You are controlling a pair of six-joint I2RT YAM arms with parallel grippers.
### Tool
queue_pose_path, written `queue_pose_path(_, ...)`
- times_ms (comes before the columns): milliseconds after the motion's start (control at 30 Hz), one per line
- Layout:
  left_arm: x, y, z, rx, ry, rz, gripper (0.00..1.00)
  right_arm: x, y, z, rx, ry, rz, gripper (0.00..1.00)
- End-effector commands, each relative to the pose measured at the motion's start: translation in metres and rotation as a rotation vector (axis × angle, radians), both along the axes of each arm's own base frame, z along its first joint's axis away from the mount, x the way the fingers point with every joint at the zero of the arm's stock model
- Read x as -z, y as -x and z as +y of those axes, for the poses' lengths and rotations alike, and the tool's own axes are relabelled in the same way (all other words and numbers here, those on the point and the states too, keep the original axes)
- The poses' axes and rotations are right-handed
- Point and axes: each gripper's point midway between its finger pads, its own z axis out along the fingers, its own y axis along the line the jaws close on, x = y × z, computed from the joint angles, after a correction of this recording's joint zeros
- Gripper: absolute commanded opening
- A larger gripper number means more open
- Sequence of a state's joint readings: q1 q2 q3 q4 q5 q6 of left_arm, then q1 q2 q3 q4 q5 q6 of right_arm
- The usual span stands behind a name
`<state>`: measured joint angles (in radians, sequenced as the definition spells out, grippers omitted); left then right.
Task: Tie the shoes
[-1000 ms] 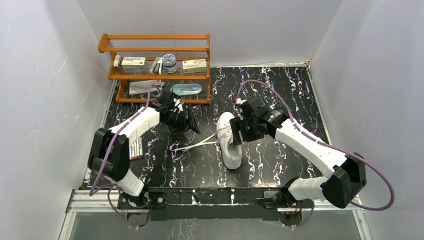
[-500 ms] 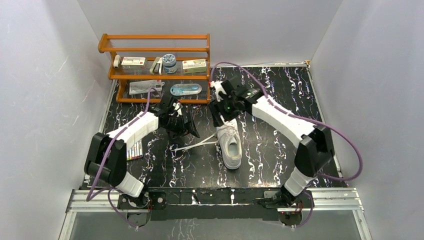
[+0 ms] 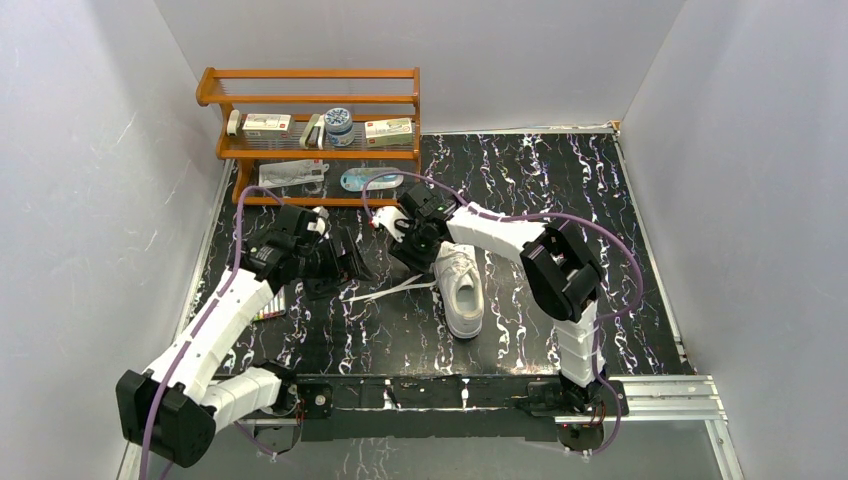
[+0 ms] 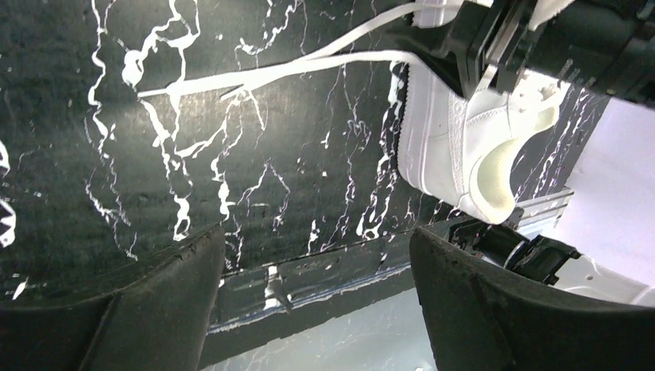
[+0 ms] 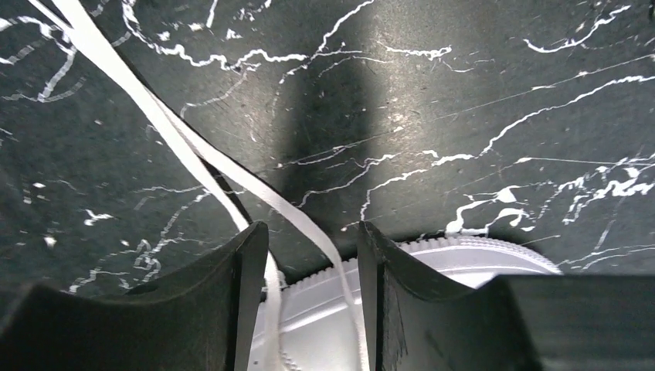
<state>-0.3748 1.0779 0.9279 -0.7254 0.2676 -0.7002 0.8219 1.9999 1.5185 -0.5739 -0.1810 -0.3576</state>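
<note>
The white sneaker [image 3: 462, 292] lies on the black marbled table, and its two loose white laces [image 3: 385, 290] trail left across the table. My right gripper [image 3: 408, 252] hangs low over the shoe's far left side. In the right wrist view it [image 5: 310, 229] is open, with both laces [image 5: 208, 162] running between the fingers [image 5: 232, 301] unclamped, above the shoe's ribbed sole edge [image 5: 456, 259]. My left gripper [image 3: 352, 266] is open and empty, left of the lace ends. In the left wrist view it [image 4: 317, 259] is wide open, with the shoe [image 4: 452, 143] and laces [image 4: 293, 69] beyond it.
A wooden shelf [image 3: 310, 135] with small boxes, a tin and packets stands at the back left. A small colourful pack [image 3: 270, 298] lies by the left arm. White walls close in both sides, and a metal rail [image 3: 430, 392] runs along the table's front edge.
My right arm swung left from the shoe's right side to its far left side, over the laces. My left arm drew back to the left, away from the shoe.
</note>
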Motion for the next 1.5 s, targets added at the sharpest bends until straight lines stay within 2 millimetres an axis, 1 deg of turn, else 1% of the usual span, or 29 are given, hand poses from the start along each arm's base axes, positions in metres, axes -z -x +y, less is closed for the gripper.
queue_pose_path(0, -0.002, 0.020, 0.014, -0.010, -0.046, 0.049, 0.86, -0.008, -0.022, 0.014, -0.121, -0.008, -0.173, 0.54)
queue_pose_path(67, -0.006, 0.024, 0.015, -0.001, -0.046, 0.051, 0.86, -0.002, -0.029, 0.015, -0.140, 0.023, -0.190, 0.54)
queue_pose_path(167, -0.010, 0.025, 0.015, 0.007, -0.048, 0.045, 0.86, 0.007, -0.031, 0.005, -0.159, 0.086, -0.199, 0.54)
queue_pose_path(300, -0.013, 0.025, 0.015, 0.014, -0.047, 0.038, 0.86, 0.007, -0.020, -0.006, -0.211, 0.097, -0.200, 0.56)
queue_pose_path(367, -0.013, 0.023, 0.013, 0.021, -0.040, 0.033, 0.86, 0.013, -0.016, -0.013, -0.232, 0.113, -0.200, 0.57)
queue_pose_path(567, -0.019, 0.018, 0.008, 0.030, -0.019, 0.020, 0.86, 0.022, -0.006, -0.010, -0.251, 0.097, -0.142, 0.59)
queue_pose_path(733, -0.023, 0.019, 0.010, 0.019, -0.022, 0.008, 0.86, 0.012, -0.008, -0.006, -0.249, 0.076, -0.160, 0.59)
queue_pose_path(833, -0.023, 0.020, 0.011, 0.013, -0.020, 0.004, 0.86, -0.009, -0.012, 0.002, -0.243, 0.041, -0.180, 0.60)
queue_pose_path(933, -0.022, 0.020, 0.010, 0.007, -0.011, 0.003, 0.86, -0.027, -0.013, 0.002, -0.218, 0.032, -0.181, 0.62)
queue_pose_path(1033, -0.022, 0.019, 0.009, 0.001, 0.002, -0.003, 0.86, -0.034, -0.010, -0.003, -0.214, 0.034, -0.192, 0.65)
queue_pose_path(1100, -0.021, 0.018, 0.008, -0.003, 0.009, -0.008, 0.86, -0.028, -0.008, -0.010, -0.224, 0.059, -0.195, 0.67)
queue_pose_path(1233, -0.024, 0.015, 0.007, -0.006, 0.015, -0.021, 0.86, 0.000, -0.007, -0.024, -0.255, 0.126, -0.198, 0.67)
queue_pose_path(1300, -0.027, 0.013, 0.007, -0.002, 0.011, -0.031, 0.86, 0.004, -0.012, -0.022, -0.257, 0.135, -0.207, 0.67)
queue_pose_path(1367, -0.029, 0.013, 0.007, 0.002, 0.005, -0.032, 0.86, 0.008, -0.012, -0.018, -0.263, 0.126, -0.192, 0.67)
queue_pose_path(1467, -0.032, 0.012, 0.009, 0.008, -0.010, -0.039, 0.86, 0.023, -0.014, -0.021, -0.260, 0.158, -0.190, 0.65)
